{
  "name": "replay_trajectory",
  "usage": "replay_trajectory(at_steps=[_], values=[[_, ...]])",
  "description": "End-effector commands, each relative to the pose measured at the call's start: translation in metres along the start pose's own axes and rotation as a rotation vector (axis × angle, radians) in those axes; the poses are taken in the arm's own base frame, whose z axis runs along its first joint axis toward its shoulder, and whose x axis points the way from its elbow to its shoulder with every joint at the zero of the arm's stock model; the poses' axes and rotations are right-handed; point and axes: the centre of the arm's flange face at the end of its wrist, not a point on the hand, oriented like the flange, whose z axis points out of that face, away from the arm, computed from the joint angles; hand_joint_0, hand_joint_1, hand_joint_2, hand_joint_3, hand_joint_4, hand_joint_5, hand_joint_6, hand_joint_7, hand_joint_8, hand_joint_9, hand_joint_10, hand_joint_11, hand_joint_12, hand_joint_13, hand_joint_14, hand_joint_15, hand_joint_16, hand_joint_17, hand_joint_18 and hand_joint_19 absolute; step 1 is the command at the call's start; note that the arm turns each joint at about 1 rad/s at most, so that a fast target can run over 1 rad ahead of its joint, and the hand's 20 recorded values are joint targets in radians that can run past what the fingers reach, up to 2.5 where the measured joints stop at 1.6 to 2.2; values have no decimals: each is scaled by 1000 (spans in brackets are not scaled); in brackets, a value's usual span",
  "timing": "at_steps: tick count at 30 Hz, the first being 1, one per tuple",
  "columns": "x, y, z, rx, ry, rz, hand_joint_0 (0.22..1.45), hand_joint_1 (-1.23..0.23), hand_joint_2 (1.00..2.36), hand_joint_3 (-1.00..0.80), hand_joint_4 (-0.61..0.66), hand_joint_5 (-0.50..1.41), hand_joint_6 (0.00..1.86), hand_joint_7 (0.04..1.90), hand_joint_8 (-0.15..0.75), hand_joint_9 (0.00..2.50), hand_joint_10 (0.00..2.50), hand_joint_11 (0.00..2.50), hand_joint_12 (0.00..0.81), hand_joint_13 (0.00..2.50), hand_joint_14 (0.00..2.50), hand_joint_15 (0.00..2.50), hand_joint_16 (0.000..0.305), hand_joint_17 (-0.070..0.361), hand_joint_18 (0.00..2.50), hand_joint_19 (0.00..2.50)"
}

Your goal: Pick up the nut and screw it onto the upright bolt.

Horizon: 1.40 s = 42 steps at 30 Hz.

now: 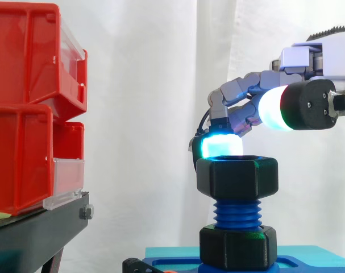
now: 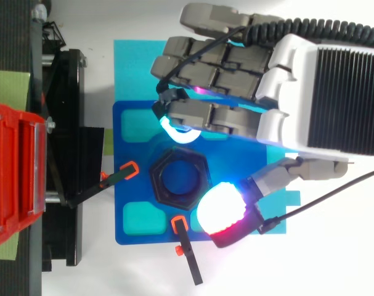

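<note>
The black hex nut (image 1: 236, 177) is sitting atop the blue upright bolt (image 1: 236, 213), with bare threads showing beneath it. The robot hand (image 2: 223, 68) is hovering just above the bolt, fingers loosely spread and gripping nothing. It should be lowering squarely, with its pads meeting opposite flats before twisting.

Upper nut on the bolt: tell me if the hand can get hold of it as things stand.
Probably yes. The hand hovers just above the upper nut, a cyan fingertip near its rim on one side, the thumb pad higher on the other. Nothing stands between them; the red bins are well aside.
</note>
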Motion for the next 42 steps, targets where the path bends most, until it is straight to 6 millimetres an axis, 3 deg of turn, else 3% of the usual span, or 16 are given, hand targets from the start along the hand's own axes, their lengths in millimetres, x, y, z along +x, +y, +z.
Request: replay_trajectory(at_steps=[1, 8, 12, 16, 26, 32, 42], values=[[0, -5, 0, -3, 0, -1, 497, -172, 1000, -500, 157, -104, 567, 1227, 235, 568, 0, 0, 264, 604, 0, 0, 27, 62, 284, 0], [-1, -8, 0, -10, -4, -1, 497, -173, 1000, -500, 162, -98, 511, 1286, 234, 577, 0, 0, 264, 608, 0, 0, 27, 61, 292, 0], [-11, -7, 5, -16, -22, 1, 497, -174, 1000, -500, 175, -99, 501, 1248, 237, 592, 0, 0, 264, 621, 0, 0, 27, 62, 304, 0], [-28, -4, 12, -30, -56, 5, 495, -180, 1000, -500, 195, -119, 502, 1113, 237, 602, 0, 0, 263, 626, 0, 0, 28, 62, 311, 0], [-35, 19, 19, -72, -108, 6, 488, -177, 1000, -500, 124, -150, 502, 703, 211, 589, 0, 0, 257, 613, 0, 0, 29, 66, 309, 0], [-10, 32, 26, -84, -89, 7, 485, -173, 1000, -500, 123, -151, 501, 641, 201, 585, 0, 0, 254, 599, 0, 0, 30, 66, 296, 0], [-2, 49, 27, -104, -75, 26, 484, -170, 1000, -500, 127, -150, 501, 670, 204, 582, 0, 0, 254, 595, 0, 0, 30, 66, 288, 0]])
